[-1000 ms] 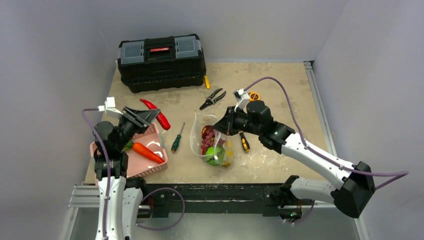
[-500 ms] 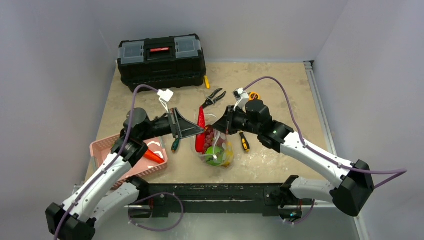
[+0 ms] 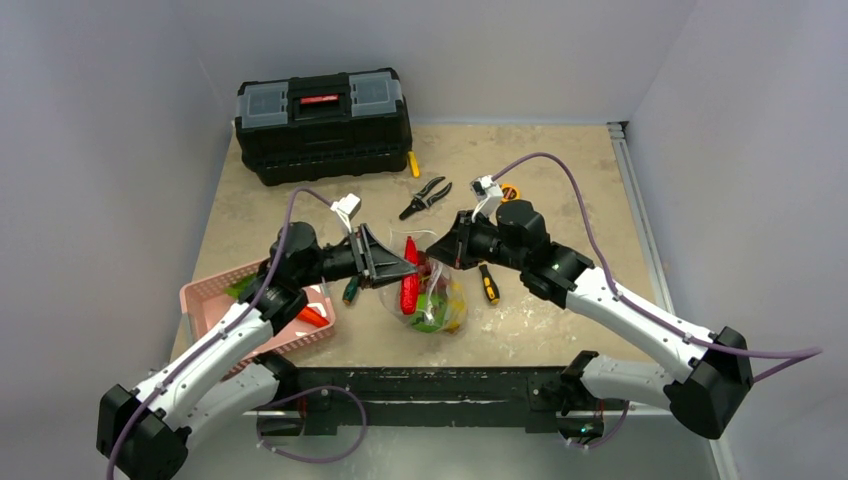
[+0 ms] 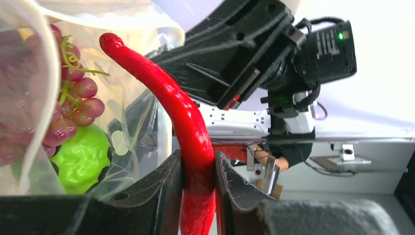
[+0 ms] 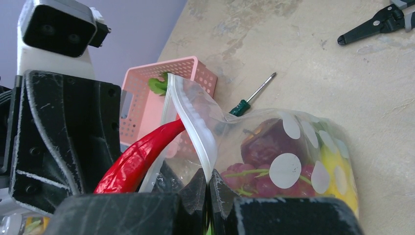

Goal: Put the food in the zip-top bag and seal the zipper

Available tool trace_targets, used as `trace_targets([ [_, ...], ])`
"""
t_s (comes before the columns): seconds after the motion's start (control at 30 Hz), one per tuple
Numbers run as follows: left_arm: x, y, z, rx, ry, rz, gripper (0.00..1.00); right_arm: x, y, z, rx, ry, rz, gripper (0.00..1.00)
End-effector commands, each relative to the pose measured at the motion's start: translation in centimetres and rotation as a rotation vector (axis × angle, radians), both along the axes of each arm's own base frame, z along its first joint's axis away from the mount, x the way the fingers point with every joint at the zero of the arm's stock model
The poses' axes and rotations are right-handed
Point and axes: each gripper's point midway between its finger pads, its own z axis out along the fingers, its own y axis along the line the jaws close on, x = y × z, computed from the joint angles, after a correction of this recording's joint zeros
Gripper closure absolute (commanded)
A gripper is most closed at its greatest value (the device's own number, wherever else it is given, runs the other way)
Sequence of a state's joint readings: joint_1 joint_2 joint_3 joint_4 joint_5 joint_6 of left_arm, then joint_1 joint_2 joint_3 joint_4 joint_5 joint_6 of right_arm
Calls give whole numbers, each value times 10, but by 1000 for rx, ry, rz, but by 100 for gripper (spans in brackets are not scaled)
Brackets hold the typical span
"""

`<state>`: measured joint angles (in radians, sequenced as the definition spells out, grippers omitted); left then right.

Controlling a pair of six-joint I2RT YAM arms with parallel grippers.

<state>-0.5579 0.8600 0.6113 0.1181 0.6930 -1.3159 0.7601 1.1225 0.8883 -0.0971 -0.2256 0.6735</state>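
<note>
Inserting red chili point(image 4: 181, 107), clamped in left claw point(image 4: 197, 164), into zip-top bag point(image 5: 298, 147) held by zipper point(image 5: 195, 122) in tight-pinched right claw point(image 5: 208, 183); next: lower, release.

Your beige mottled tabletop point(image 3: 570, 170): black plastic toolbox point(image 3: 323, 122) far left, black-handled pliers point(image 3: 425, 197) right of it. Pink plastic basket point(image 3: 208, 290) near left, green-handled screwdriver point(image 3: 349, 290) just right. Clear white-dotted zip-top bag point(image 3: 452, 310) near centre, yellow-and-black screwdriver point(image 3: 489, 285) beside its right.
</note>
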Motion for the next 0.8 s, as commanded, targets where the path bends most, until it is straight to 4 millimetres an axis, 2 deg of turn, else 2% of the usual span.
trace_targets([
  [0.0,13,0,-6,1,127,82,86,7,3,36,74,-73,-23,100],
  [0.13,26,-2,-13,7,150,129,83,7,1,38,75,-74,-28,100],
  [0.33,44,10,-22,75,105,258,78,6,-1,37,72,-75,-32,100],
  [0.47,47,12,-29,125,104,274,63,5,-2,36,74,-74,-31,100],
  [0.6,45,6,-34,133,113,228,54,6,0,37,80,-73,-28,100],
  [0.77,37,16,-28,203,30,224,43,6,2,37,80,-76,-21,100],
])
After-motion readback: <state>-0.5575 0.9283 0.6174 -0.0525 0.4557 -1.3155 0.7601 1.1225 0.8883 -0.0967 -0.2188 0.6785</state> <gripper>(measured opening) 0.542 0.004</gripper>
